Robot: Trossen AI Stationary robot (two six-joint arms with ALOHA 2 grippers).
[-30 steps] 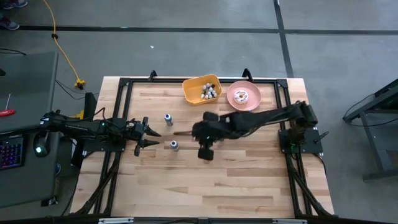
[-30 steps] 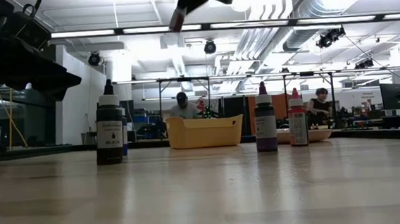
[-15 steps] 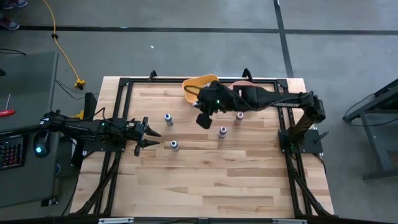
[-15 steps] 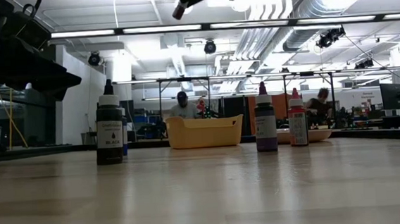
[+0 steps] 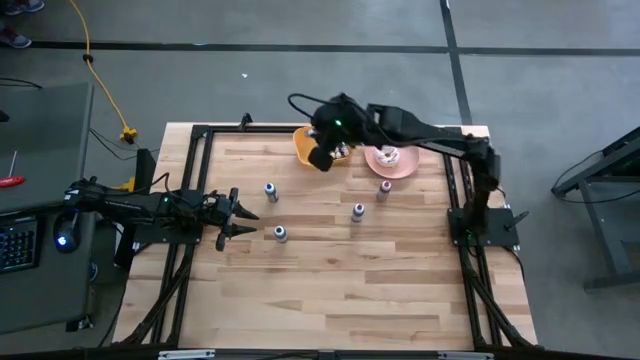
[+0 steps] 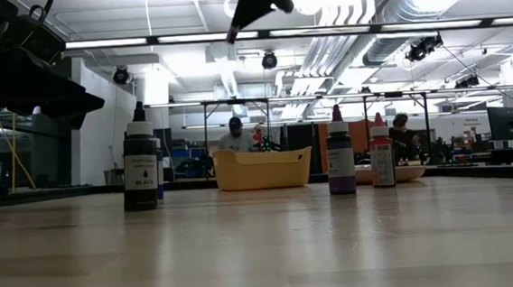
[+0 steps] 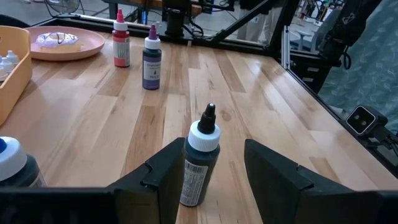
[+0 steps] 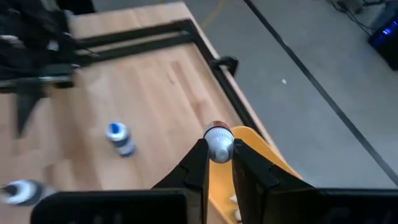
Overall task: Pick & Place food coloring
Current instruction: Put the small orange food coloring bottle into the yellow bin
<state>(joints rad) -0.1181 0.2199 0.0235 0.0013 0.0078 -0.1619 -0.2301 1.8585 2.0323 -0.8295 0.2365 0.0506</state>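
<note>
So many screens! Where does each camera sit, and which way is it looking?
High view: overhead, facing straight down on the table and both arms.
Low view: at tabletop height, facing the room; the right arm's tip shows at the top.
Left wrist view: behind the open left pincer, facing a black bottle.
Right wrist view: above the yellow bin; right pincer grips a bottle.
The high view shares that bin.

The bottle between the right pincer fingers shows its white cap and some of its reddish-brown body. A blurred bottle is cut off at lower left.
</note>
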